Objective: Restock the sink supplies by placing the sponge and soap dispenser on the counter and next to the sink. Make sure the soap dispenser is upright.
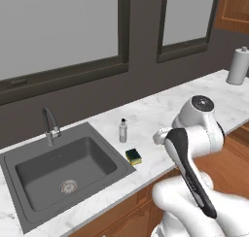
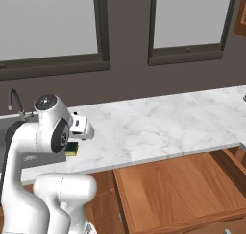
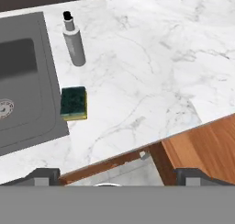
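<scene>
The soap dispenser (image 1: pixel 123 131) (image 3: pixel 74 42), a pale grey bottle with a black pump, stands upright on the white marble counter (image 1: pixel 160 110) (image 3: pixel 147 71) just right of the dark grey sink (image 1: pixel 97 156) (image 3: pixel 27 103). The sponge (image 1: pixel 133 156) (image 3: pixel 74 103) (image 2: pixel 71 150) lies flat, green side up, on the counter at the sink's right rim, a little nearer the front edge than the bottle. My gripper (image 3: pixel 118 176) hovers above the counter's front edge, to the right of both. It is open, its fingers wide apart with nothing between them.
A slim metal faucet (image 1: pixel 49 126) (image 2: pixel 16 101) rises behind the sink. A white paper towel roll (image 1: pixel 238 66) stands at the far right of the counter. Below the counter edge an open wooden drawer (image 2: pixel 178 190) (image 3: pixel 206 145) juts out. Windows line the dark back wall.
</scene>
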### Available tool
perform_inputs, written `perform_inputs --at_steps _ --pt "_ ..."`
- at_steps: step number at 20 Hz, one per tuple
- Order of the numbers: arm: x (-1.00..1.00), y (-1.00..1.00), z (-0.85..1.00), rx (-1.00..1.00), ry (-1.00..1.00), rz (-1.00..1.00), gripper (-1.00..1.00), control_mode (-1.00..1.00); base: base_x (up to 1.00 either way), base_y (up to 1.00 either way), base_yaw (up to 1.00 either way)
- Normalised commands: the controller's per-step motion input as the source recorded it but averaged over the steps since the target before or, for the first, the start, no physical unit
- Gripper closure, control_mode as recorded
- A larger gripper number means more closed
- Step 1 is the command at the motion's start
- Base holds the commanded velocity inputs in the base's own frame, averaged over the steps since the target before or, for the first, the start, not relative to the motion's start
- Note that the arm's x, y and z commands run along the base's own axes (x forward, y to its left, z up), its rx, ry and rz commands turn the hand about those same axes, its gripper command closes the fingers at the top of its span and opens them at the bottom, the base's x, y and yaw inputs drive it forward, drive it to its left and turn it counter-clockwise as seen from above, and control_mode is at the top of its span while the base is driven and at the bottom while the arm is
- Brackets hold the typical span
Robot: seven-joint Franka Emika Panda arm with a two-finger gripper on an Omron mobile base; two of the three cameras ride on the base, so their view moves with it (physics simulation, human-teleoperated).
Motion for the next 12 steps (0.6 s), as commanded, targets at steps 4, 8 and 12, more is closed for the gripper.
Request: perform_inputs --at_steps 4,8,12 --pt "-0.42 -0.88 0.25 0.06 -0.14 -0.05 -1.0 -1.0 0.0 0.0 0.0" --pt "0.0 -0.7 0.0 0.08 -0.04 0.0 -1.0 -1.0 0.0 0.0 0.0" --pt "-0.01 -0.42 0.0 0.02 -0.02 0.0 -1.0 -1.0 0.0 0.0 0.0"
